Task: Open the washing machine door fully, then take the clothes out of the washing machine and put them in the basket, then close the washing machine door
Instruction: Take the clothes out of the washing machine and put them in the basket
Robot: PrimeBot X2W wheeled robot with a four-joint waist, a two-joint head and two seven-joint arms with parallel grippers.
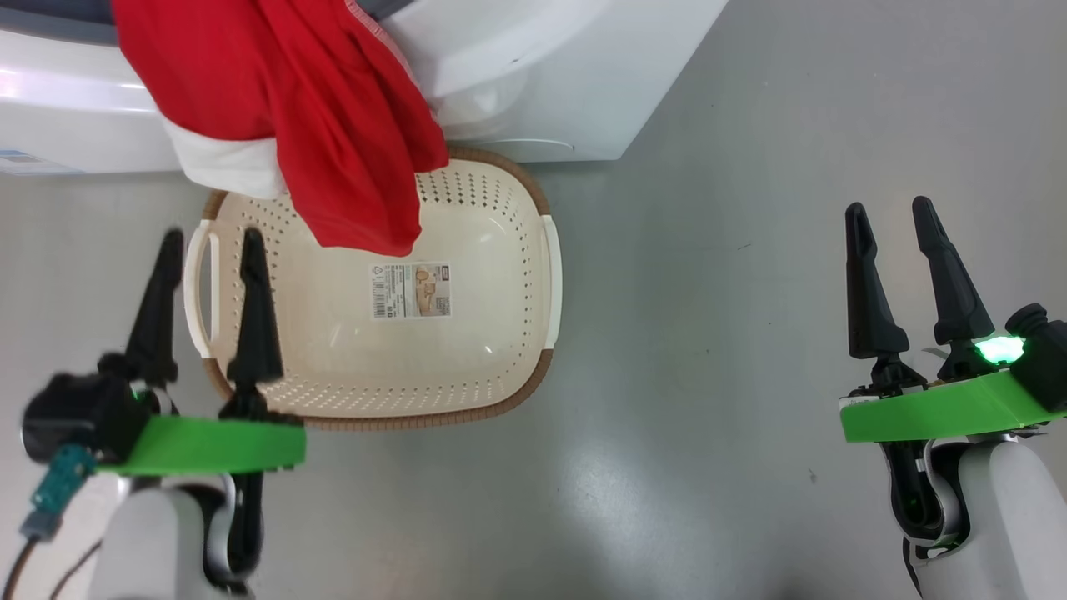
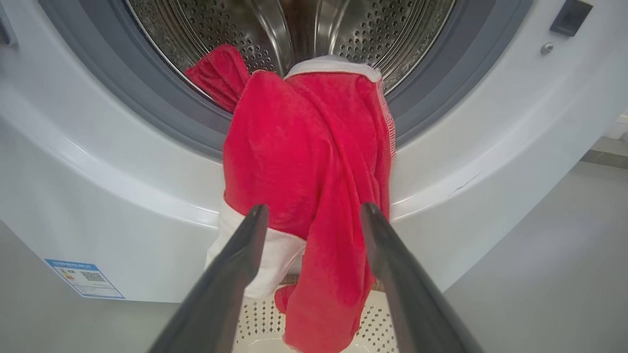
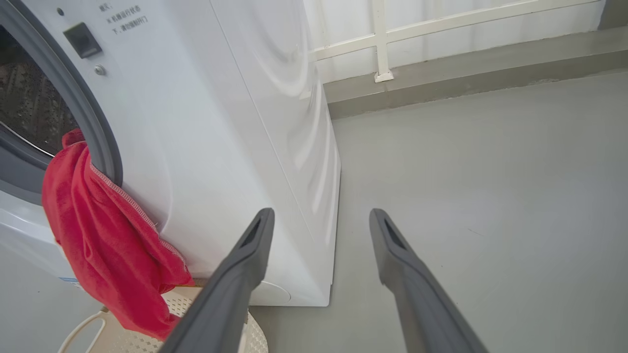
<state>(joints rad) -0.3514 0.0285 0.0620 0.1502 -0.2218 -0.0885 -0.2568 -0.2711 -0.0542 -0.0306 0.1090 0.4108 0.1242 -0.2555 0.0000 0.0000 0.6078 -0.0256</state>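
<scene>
Left pincer [image 1: 212, 237]: dark tapered fingers [image 1: 254, 317] apart, empty, by left handle [image 1: 200, 292] of basket [image 1: 467, 358]. Right pincer [image 1: 889, 206] apart too, gripping nothing, over smooth grey floor [image 1: 708, 333], well right of basket. I see clothes [image 2: 304, 162], thin red cloth with white band, draped out of perforated steel drum [image 2: 392, 29], over grey rubber gasket [image 2: 147, 98], down glossy white washing machine [image 2: 98, 196] front, lower end hanging over basket. Basket cream perforated plastic, brown woven rim, on floor just before machine. Open floor on right side
</scene>
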